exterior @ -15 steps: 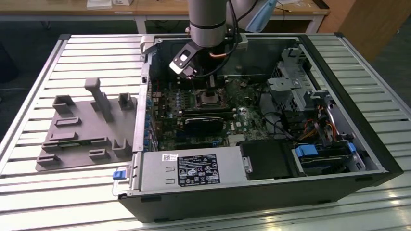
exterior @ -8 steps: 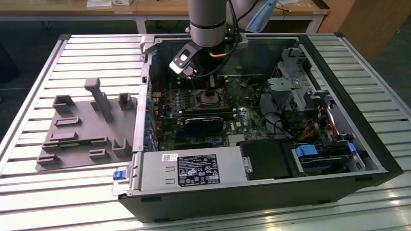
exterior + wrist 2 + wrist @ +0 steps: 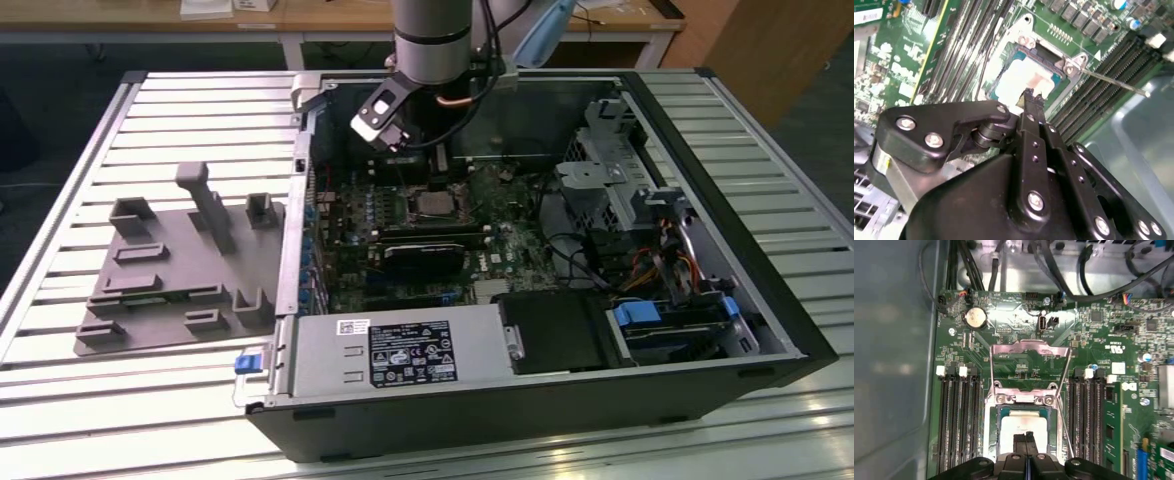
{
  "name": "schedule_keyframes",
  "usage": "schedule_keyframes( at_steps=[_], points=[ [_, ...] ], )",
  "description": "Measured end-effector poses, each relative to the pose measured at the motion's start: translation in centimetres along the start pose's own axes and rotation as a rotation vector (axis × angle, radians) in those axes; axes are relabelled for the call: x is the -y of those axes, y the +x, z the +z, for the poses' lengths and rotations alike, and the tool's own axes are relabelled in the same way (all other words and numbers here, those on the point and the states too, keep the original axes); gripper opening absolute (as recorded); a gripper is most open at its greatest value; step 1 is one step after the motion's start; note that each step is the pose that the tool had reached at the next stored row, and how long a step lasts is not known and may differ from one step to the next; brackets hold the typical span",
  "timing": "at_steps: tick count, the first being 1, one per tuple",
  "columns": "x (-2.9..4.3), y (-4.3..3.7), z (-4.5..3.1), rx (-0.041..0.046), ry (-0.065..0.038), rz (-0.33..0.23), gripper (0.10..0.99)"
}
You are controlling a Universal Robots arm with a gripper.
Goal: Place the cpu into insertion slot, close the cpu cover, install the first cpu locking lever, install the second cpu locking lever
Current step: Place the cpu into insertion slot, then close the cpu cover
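The cpu (image 3: 1021, 424) lies flat in the insertion slot (image 3: 990, 440), its pale metal face up; the second wrist view has the cpu (image 3: 1024, 77) in the slot (image 3: 1004, 50) too. The cpu cover (image 3: 1029, 356) is swung open and lies back over the green board beyond the socket. Thin wire locking levers (image 3: 1064, 390) (image 3: 1114, 82) stand free, unlatched. My gripper (image 3: 1026, 437) (image 3: 1029, 95) is shut with nothing in it, its tip just over the cpu's face. In the exterior view my gripper (image 3: 407, 150) hangs inside the open case above the socket (image 3: 434, 205).
Long black memory slots (image 3: 956, 415) (image 3: 1086, 415) flank the socket. A black card (image 3: 427, 255) crosses the board below it. The power supply (image 3: 387, 360) and drive cage (image 3: 667, 320) fill the case's near side. A grey fixture (image 3: 174, 270) sits on the slatted table at the exterior view's left.
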State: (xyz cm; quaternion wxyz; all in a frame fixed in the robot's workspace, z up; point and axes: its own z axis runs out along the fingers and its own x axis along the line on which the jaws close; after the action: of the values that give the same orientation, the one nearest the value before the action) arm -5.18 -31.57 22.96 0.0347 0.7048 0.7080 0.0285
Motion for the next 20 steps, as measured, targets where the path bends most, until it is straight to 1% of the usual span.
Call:
schedule_keyframes(
  at_steps=[4,8,15,20],
  points=[
    [-0.09,-0.01,-0.95,0.0,0.0,0.001,0.102],
    [-0.15,-0.01,-1.62,0.0,0.0,0.002,0.102],
    [-0.17,-0.02,-1.86,0.0,0.0,0.002,0.102],
    [-0.17,-0.02,-1.89,-0.0001,0.0,0.002,0.102]
  ],
)
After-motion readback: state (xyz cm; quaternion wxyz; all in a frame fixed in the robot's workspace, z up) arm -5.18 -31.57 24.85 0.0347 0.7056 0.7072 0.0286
